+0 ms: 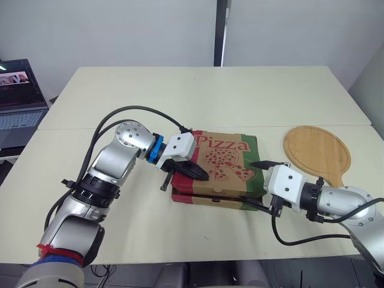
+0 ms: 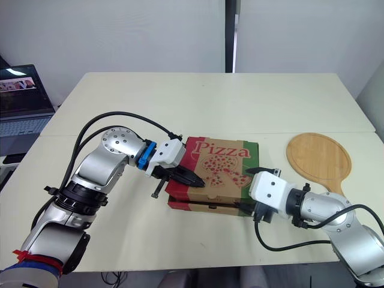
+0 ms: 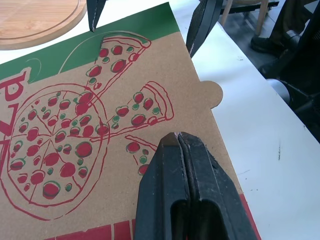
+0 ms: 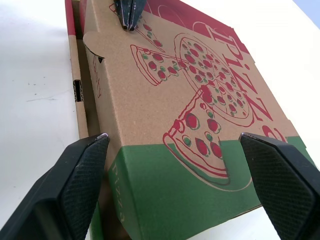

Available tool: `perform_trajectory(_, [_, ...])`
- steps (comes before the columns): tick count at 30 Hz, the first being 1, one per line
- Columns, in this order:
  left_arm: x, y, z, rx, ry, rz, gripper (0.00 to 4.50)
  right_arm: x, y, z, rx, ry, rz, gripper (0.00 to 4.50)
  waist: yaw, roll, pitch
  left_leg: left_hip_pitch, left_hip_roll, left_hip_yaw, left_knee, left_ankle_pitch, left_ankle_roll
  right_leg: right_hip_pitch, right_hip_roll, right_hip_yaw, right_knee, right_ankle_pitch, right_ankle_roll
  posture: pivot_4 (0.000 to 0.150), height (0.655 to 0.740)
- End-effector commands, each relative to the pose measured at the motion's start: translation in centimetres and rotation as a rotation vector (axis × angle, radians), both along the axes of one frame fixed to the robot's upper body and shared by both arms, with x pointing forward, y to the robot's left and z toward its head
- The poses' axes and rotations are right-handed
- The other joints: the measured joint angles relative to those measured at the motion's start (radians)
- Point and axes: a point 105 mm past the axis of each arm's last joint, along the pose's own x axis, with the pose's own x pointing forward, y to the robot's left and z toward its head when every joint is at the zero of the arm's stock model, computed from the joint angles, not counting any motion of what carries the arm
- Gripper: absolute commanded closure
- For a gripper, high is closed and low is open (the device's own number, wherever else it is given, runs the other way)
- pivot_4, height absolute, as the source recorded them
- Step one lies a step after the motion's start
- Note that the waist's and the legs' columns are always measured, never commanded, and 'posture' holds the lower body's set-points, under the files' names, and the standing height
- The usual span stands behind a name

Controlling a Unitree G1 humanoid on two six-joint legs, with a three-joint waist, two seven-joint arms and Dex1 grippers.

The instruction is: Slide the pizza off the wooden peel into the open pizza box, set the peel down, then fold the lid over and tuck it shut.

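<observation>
Pressing on the lid of the brown printed cardboard pizza box (image 1: 225, 159) near its front edge, the left claw (image 1: 202, 174) has its fingers pushed together, while the right claw (image 1: 259, 183) is spread wide across the box's green end. The box sits mid-surface (image 1: 210, 96) with its lid folded down, the round wooden peel (image 1: 317, 150) lying near its right side. Risk: the rounded lid tab (image 3: 212, 94) appears untucked, so lifting the left claw could let the lid spring up, and a right-claw push could skid the box.

An open laptop (image 1: 21, 99) stands just past the left edge of the cream table (image 1: 210, 96).
</observation>
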Motion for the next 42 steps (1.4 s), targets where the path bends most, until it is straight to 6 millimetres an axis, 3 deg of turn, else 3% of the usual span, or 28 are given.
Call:
perform_trajectory(1, [0.3, 0.6, -0.4, 0.039, -0.013, 0.017, 4.50, -0.4, -0.3, 1.1, 0.006, -0.041, 0.008, 0.02, 0.000, 0.000, 0.000, 0.000, 0.000, 0.000, 0.000, 0.000, 0.000, 0.000, 0.000, 0.000, 0.000, 0.000, 0.000, 0.150, 0.7400])
perform_trajectory(8, [0.5, 0.6, -0.4, 0.039, -0.021, 0.022, 4.50, -1.5, -1.5, 1.5, 0.062, 0.004, -0.017, 0.02, 0.001, 0.000, 0.000, 0.001, 0.000, 0.000, 0.000, 0.000, 0.000, 0.000, 0.000, 0.000, 0.001, 0.000, 0.000, 0.150, 0.7400])
perform_trajectory(17, [0.7, 0.5, -0.4, 0.034, -0.025, 0.026, 4.50, -2.6, -5.0, 1.6, 0.030, 0.083, -0.081, 0.02, 0.002, 0.000, 0.000, 0.002, 0.000, 0.001, 0.000, -0.001, 0.003, 0.001, 0.000, 0.001, 0.003, 0.000, 0.000, 0.150, 0.7400])
perform_trajectory(25, [0.9, 0.5, -0.4, 0.029, -0.028, 0.029, 4.50, -2.1, -7.2, 1.0, 0.004, 0.135, -0.176, 0.02, 0.003, 0.000, 0.000, 0.006, 0.000, 0.002, 0.000, -0.002, 0.004, 0.002, 0.000, 0.002, 0.008, 0.000, 0.000, 0.150, 0.7400])
perform_trajectory(35, [1.0, 0.4, -0.3, 0.024, -0.031, 0.033, 4.50, -1.7, -5.6, -0.2, 0.024, 0.140, -0.163, 0.02, 0.003, 0.000, 0.000, 0.006, 0.000, 0.002, 0.000, -0.002, 0.004, 0.002, 0.000, 0.002, 0.008, -0.001, 0.000, 0.150, 0.7400])
perform_trajectory(42, [1.0, 0.5, -0.2, 0.021, -0.033, 0.034, 4.50, -0.8, -5.5, -0.4, -0.007, 0.100, -0.169, 0.02, 0.002, 0.000, 0.000, 0.006, 0.000, 0.002, 0.000, -0.002, 0.004, 0.002, 0.000, 0.002, 0.008, -0.001, 0.000, 0.150, 0.7400])
